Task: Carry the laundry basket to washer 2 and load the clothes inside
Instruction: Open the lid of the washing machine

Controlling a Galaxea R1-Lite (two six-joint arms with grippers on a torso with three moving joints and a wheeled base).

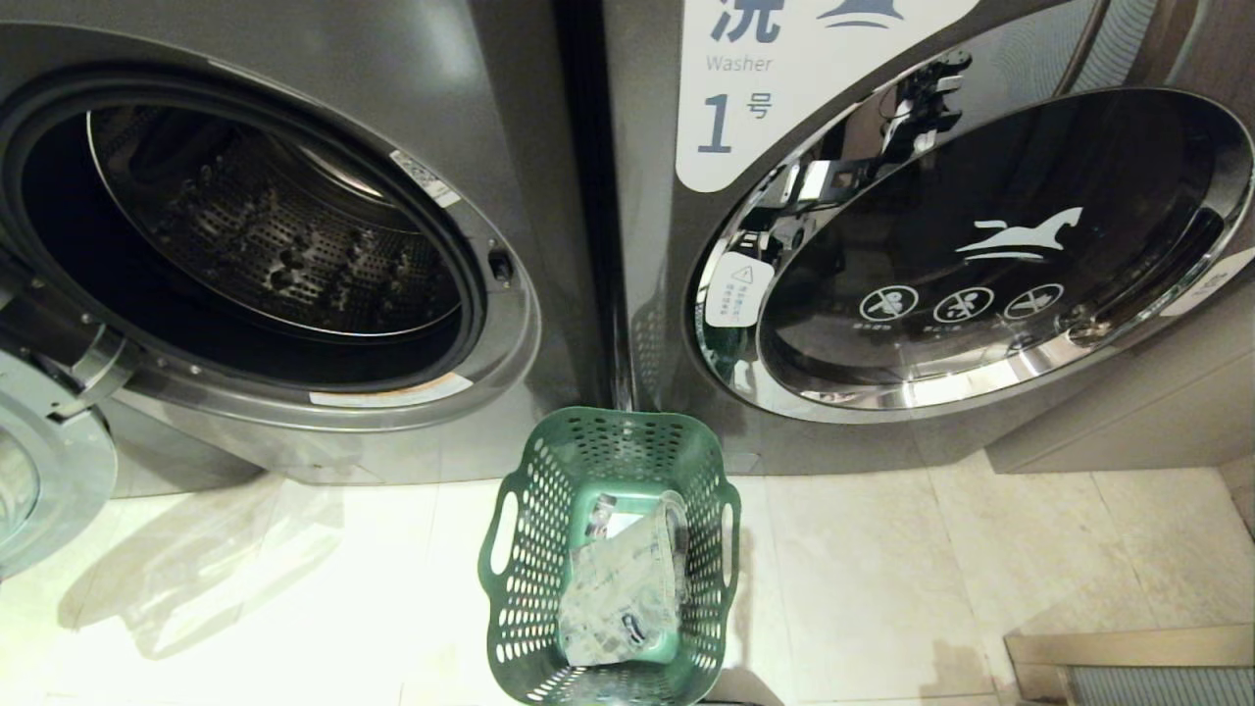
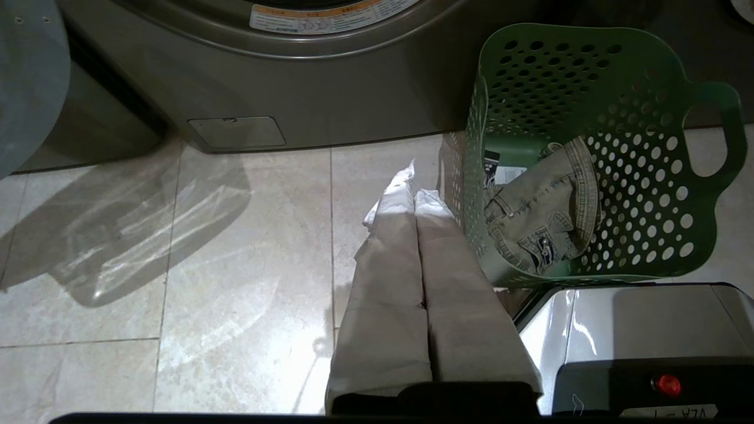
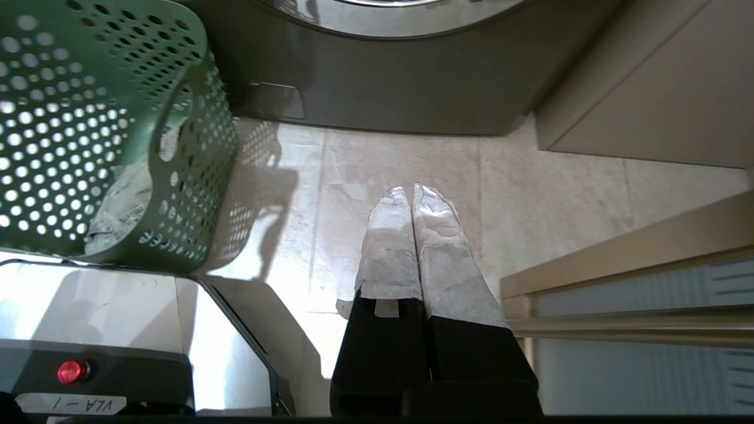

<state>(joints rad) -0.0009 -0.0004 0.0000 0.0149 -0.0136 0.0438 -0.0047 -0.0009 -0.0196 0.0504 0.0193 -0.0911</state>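
Green perforated plastic laundry basket [image 1: 608, 559] with two side handles: standing upright on the pale stone-tile floor [image 1: 931, 579], directly in front of the dark seam between the two machines, near both but not inside either.

Clothes: a faded, pale denim garment [image 1: 620, 588] is lying crumpled in the bottom of the basket; the left wrist view is showing its seams and a zip [image 2: 545, 221].

Grey front-loading washer on the left [image 1: 392, 118]: its round opening is standing uncovered, exposing the perforated steel drum [image 1: 284, 235]. Its grey door [image 1: 39, 480] is hanging swung outward at the far left edge. No number is showing on this machine.

Grey front-loading washer on the right [image 1: 657, 294]: carrying a white label reading "Washer 1" [image 1: 745, 88]; its dark glass door with chrome ring [image 1: 990, 255] is sitting closed.

Left gripper [image 2: 415, 194]: fingers wrapped in pale cloth are pressing together with nothing between them, hanging low over the floor just beside the basket's outer wall.

Right gripper [image 3: 412, 191]: covered fingers likewise are meeting tip to tip, holding nothing, hovering over bare tile on the basket's other side, apart from it.

Robot base [image 3: 118, 318]: a glossy white-and-black housing with a red button is showing beneath the basket's near edge in both wrist views.
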